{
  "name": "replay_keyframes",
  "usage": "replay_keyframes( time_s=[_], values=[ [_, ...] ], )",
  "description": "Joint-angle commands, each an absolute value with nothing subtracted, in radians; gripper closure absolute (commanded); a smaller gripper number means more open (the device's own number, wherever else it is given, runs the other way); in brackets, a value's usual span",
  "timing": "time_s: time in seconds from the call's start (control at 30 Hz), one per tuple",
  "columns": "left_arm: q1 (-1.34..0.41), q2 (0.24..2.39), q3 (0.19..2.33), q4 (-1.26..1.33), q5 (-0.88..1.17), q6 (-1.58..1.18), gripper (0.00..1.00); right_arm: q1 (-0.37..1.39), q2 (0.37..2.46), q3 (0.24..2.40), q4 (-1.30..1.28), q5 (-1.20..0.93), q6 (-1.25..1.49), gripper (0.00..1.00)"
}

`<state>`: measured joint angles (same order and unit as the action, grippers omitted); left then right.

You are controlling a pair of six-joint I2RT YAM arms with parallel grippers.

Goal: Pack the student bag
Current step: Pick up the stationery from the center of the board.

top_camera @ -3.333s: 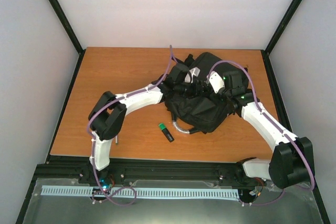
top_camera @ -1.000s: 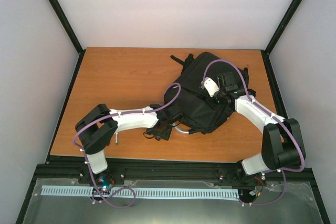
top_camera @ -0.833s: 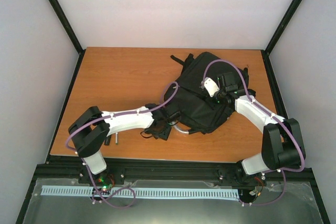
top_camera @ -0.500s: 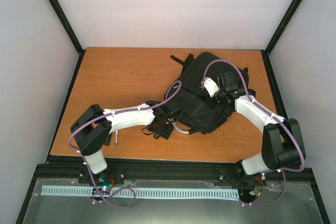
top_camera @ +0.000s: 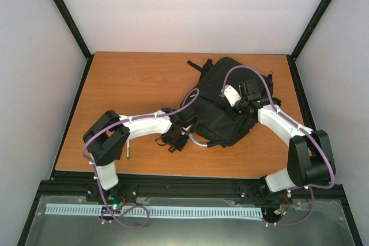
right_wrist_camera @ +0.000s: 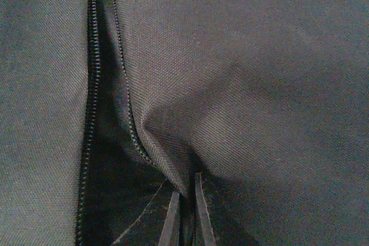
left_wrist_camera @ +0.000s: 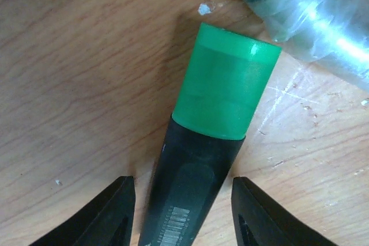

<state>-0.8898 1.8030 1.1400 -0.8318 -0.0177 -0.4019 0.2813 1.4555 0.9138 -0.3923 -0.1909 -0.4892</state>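
The student bag [top_camera: 225, 108], a big black backpack, lies at the table's right middle. My right gripper [right_wrist_camera: 185, 200] is shut on a fold of its fabric [right_wrist_camera: 259, 84] beside an open zip [right_wrist_camera: 89, 84]; from above that gripper [top_camera: 233, 99] sits on top of the bag. A black highlighter [left_wrist_camera: 196, 182] with a green cap [left_wrist_camera: 228, 82] lies on the wood. My left gripper [left_wrist_camera: 181, 191] straddles its body, open, with a narrow gap at each side. From above, the left gripper [top_camera: 176, 141] covers the highlighter, just left of the bag's front edge.
The bag's pale loop handle [top_camera: 199, 140] curves out beside the left gripper and shows as clear tubing [left_wrist_camera: 323, 21] in the left wrist view. A small grey metal piece [top_camera: 128, 152] lies near the table's front edge, by the left arm's elbow.
The left gripper left the top of the bag and came down over the highlighter; over the last second its jaws have narrowed round it. The right gripper keeps its hold on the fabric.
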Motion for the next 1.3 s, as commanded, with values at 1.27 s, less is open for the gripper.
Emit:
replay_keyframes(
  time_s=[1.27],
  values=[
    [-0.887, 1.465, 1.261, -0.864, 0.162, -0.459, 0.9, 0.281, 1.343, 0.979, -0.429, -0.198, -0.476, 0.97]
  ],
)
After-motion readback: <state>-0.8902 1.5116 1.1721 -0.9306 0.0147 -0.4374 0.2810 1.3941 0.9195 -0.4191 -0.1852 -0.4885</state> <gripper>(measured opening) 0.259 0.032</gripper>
